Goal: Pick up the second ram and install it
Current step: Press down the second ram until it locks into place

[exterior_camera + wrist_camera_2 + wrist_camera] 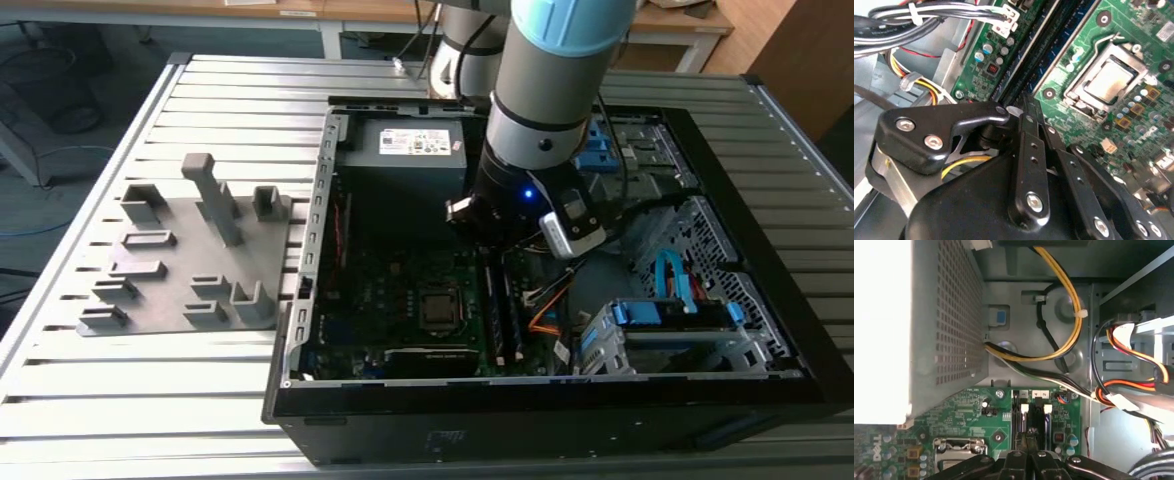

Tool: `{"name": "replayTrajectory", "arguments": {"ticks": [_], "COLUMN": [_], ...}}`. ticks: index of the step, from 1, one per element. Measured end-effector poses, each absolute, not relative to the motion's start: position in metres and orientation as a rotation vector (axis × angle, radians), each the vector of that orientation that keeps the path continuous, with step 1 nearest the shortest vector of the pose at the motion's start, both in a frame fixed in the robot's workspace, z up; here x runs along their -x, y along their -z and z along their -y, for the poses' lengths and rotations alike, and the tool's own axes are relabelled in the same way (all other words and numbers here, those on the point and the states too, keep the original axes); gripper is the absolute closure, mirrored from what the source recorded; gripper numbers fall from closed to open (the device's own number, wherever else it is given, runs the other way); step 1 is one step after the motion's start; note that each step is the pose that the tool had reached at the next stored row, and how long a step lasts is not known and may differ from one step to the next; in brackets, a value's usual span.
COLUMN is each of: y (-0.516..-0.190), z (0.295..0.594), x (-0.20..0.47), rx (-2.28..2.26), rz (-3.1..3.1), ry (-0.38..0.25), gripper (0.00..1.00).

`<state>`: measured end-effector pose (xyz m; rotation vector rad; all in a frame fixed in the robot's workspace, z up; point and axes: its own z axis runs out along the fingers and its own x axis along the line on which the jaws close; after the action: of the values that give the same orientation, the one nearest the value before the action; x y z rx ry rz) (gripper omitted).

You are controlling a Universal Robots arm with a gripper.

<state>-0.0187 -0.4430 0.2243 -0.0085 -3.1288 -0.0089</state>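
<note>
**Slatted metal bench with open computer case: arm at the memory slots**

Slatted metal table (134, 400) is being used as the work surface, and an open black computer case (534, 420) is being carried on it, lying on its side. On the exterior view's left, just beside the case, a grey plastic fixture (187, 250) with upright posts is being kept on the slats.

Inside the case, the green motherboard (387, 290) is being shown face up, with the processor socket (438, 305) near its middle. Towards the exterior view's right of the socket, the second ram (505, 310) is being held on edge in the row of memory slots; in the first wrist view it (1036, 415) is being seen as a dark strip running away from the fingertips.

The gripper (501, 235) is being lowered onto the far end of those slots. In both wrist views its (1026, 102) black fingers (1021, 440) are being brought together at the tips, right over the ram's edge. The stick is not being pinched; whether it is being pressed cannot be told.

Past the gripper, yellow and black cables (1069, 305) are being routed across the case floor, and the grey power supply (407, 150) is being housed at the far end. Beyond the table, wooden desks (334, 12) are being glimpsed.
</note>
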Motion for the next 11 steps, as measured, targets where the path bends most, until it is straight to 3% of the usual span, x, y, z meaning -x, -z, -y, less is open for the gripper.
{"name": "replayTrajectory", "arguments": {"ticks": [11], "y": [-0.224], "z": [0.472], "x": [0.019], "rx": [0.009], "rz": [3.129], "ry": [-0.048], "gripper": [0.9]}}
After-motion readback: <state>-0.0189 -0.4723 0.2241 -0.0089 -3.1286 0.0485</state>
